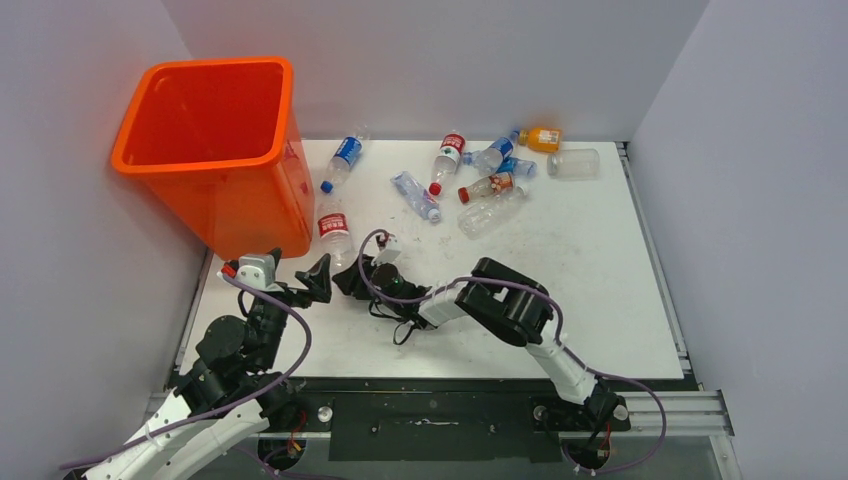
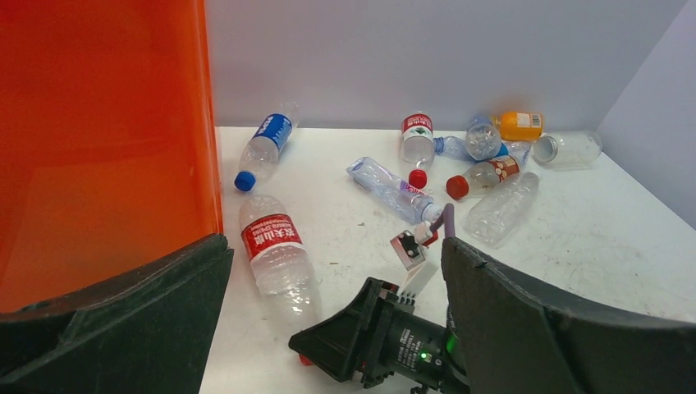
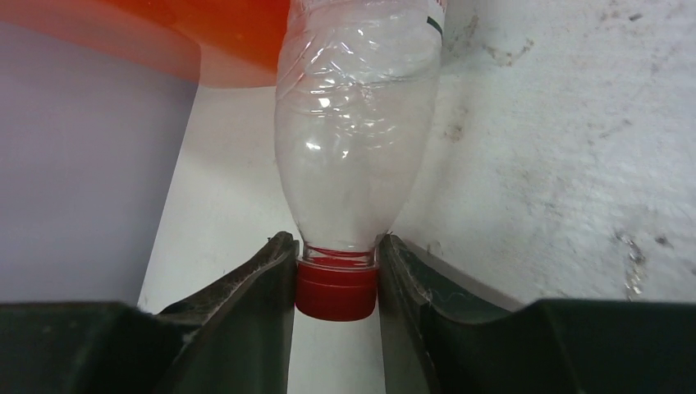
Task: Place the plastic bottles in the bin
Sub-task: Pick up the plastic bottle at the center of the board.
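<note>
while the left jaws stand spread wide above the white bench, the right jaws pinch the red cap of a clear plastic bottle with a red label, lying on the bench just beside the tall bright-orange plastic bin.

You've got a bright orange bin. Clear bottle beside the bin: red label, red cap. Second bottle near the bin: blue label, blue cap. Table white, scuffed grey.
</note>
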Controlling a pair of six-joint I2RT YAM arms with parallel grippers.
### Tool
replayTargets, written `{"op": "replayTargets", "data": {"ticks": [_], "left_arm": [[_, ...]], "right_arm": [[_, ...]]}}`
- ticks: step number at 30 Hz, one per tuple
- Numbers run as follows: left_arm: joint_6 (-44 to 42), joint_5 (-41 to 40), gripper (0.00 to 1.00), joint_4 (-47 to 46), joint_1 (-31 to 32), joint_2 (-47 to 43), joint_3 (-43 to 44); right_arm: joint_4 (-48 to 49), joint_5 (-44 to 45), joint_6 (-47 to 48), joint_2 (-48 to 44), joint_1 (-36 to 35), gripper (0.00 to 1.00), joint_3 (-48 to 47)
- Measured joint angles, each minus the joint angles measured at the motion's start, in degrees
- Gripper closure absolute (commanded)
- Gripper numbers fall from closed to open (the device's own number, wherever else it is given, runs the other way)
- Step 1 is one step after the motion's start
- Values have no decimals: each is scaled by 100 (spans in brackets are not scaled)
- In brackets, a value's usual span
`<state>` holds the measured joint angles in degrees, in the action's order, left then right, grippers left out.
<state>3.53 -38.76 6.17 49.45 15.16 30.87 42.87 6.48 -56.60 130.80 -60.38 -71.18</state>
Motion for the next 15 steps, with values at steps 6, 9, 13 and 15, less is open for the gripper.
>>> {"op": "replayTargets", "data": {"ticks": [6,9,13,15], "left_arm": [[-37,4,0,2,11,-9,0],[-87,74,0,0,13,-17,0],[-133,214,2,0,28,-44,0],[-175,304,4,-61,33,-103,-11]], "right_arm": [[365,-116,142,-949,35,95,1478],[114,-138,424,-1947,11,95,2280],[-584,-26,1008,-3827,-90,95,3053],[-1115,39,1259,-4874,-142,95,3318]]}}
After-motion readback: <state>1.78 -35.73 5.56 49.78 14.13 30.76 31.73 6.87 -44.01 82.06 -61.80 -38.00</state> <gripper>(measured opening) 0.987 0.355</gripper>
